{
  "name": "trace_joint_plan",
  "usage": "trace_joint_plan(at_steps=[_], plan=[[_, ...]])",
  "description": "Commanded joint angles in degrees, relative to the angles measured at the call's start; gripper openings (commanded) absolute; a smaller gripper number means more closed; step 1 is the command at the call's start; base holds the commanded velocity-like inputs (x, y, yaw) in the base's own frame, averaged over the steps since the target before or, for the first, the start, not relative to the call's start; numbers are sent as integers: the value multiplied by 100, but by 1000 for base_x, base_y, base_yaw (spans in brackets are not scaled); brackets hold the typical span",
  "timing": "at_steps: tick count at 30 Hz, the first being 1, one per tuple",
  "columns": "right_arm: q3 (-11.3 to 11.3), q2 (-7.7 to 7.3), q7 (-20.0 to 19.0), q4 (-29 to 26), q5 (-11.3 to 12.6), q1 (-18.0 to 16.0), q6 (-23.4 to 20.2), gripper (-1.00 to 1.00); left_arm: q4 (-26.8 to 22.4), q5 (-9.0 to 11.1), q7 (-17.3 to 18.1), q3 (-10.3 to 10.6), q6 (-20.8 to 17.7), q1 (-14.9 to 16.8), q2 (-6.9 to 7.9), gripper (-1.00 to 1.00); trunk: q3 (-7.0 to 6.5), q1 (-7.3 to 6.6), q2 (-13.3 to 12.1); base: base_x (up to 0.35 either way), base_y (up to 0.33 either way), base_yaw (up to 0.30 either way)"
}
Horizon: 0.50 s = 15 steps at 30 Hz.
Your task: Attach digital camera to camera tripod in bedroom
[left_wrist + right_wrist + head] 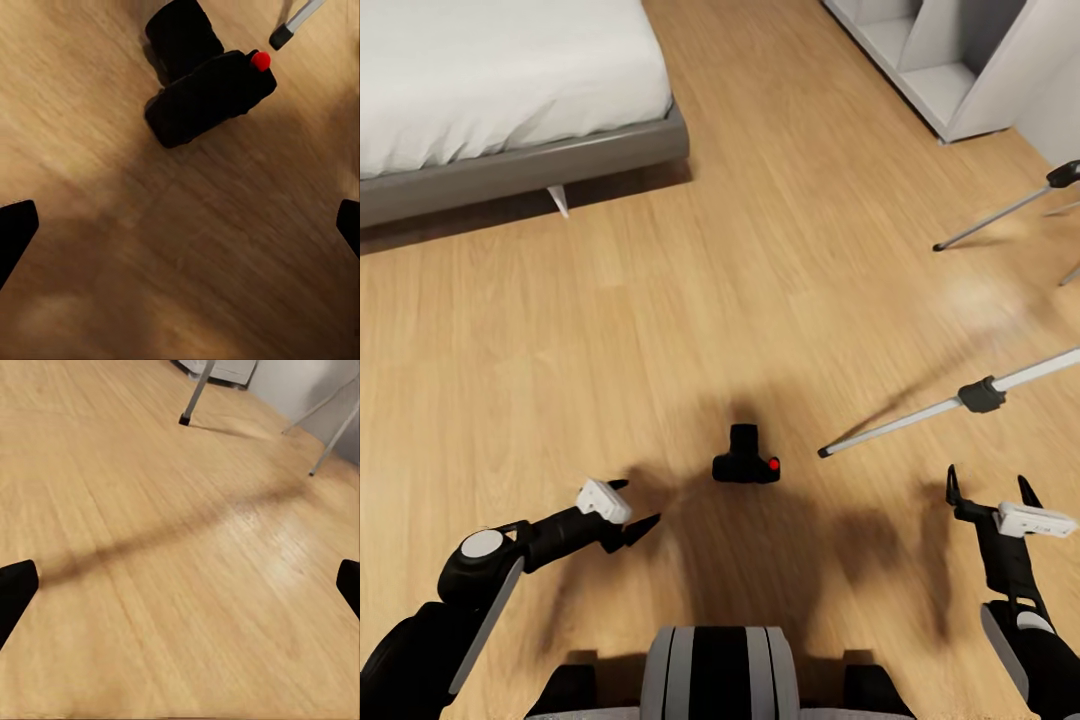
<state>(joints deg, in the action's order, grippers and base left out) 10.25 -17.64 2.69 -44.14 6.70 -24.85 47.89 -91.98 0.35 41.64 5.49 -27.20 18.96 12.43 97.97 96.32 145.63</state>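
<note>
Wood floor (760,200) w/ digital camera (746,465), tripod feet (825,452), bed (510,90) & shelf (960,70).

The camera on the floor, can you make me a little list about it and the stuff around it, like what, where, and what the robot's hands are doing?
thing: digital camera, black, with a red button
where: on the wood floor, in front of the robot
touching a tool: no
nearest neighbour: a foot of the camera tripod, to its right
left tool: open, near the camera, holding nothing
right tool: open, holding nothing
also here: bed at the far left, white shelves at the far right
</note>
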Motion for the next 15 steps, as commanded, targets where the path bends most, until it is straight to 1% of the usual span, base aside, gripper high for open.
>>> trace_joint_plan(at_steps=[1, 4, 5, 11, 15], plan=[[-12, -3, -49, 2, 32, -2, 28, 100, -7, 4, 10, 17, -32, 3, -2, 100, 26, 2, 3, 0, 0, 0], [-6, 2, -144, 2, 33, -2, 62, 100, -18, 4, 6, 46, -18, 3, -7, 100, 92, 9, 7, 0, 0, 0], [-7, 8, -202, 2, 33, -2, 191, 100, -92, 4, 4, 56, -20, 2, -4, 100, 114, 12, 8, 0, 0, 0], [-6, 13, -232, 2, 33, -2, 517, 100, -144, 8, 3, 39, -13, 2, 15, 100, 247, 27, 16, 0, 0, 0], [-6, 14, -238, 2, 33, -2, 627, 100, -155, 9, 3, 8, -10, 2, 19, 100, 336, 38, 21, 0, 0, 0]])
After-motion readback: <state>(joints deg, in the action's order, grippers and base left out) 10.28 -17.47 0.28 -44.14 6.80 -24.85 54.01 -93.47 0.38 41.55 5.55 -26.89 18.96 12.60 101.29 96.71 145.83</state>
